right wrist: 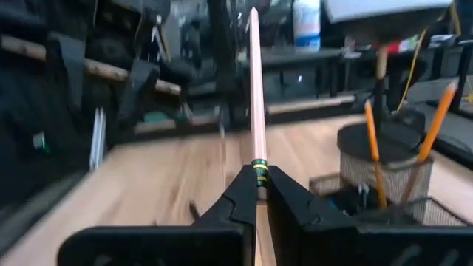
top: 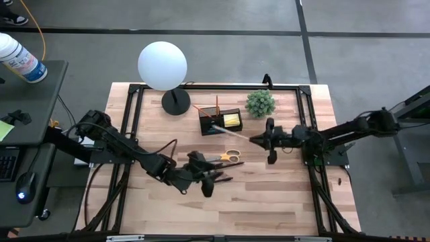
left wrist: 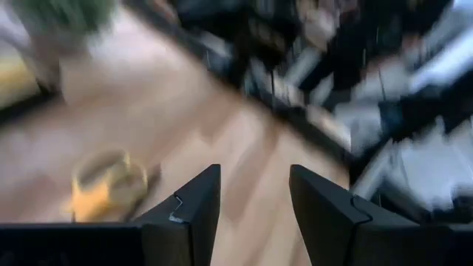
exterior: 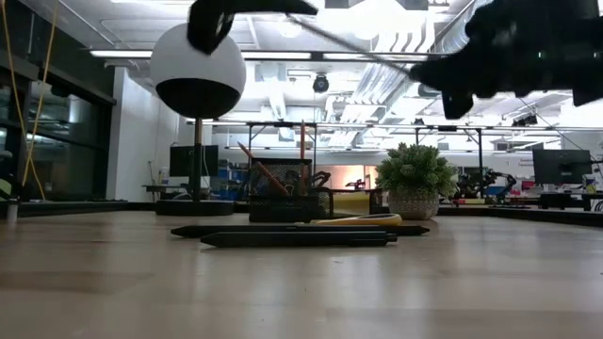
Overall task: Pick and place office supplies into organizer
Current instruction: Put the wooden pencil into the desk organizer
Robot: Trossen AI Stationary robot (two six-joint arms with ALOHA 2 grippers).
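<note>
My right gripper point(top: 256, 139) is shut on a pale pencil point(top: 234, 132) whose far tip reaches over the black organizer point(top: 220, 121). The organizer holds a yellow sticky-note pad point(top: 232, 120) and orange pencils point(right wrist: 373, 144) standing in its mesh cup. My left gripper point(left wrist: 255, 214) is open above the table, beside the yellow-handled scissors point(top: 228, 156) and two dark pens point(exterior: 292, 235), which all lie flat on the wood. The blue eraser and the tiny black piece do not show. My right gripper pinches the pale pencil between its two fingers at the banded ferrule end point(right wrist: 258, 167), the fingers running along the pencil's length. It comes roughly level from the table's right side. The pencil is lifted clear, sticking straight out past the fingertips toward the organizer.
A white globe lamp on a black base point(top: 162, 66) stands left of the organizer at the table's far side, and a small green potted plant point(top: 260, 103) to its right. Black frame rails point(top: 131, 121) run along the table's edges. Bare wood point(top: 269, 195) lies toward the near edge.
</note>
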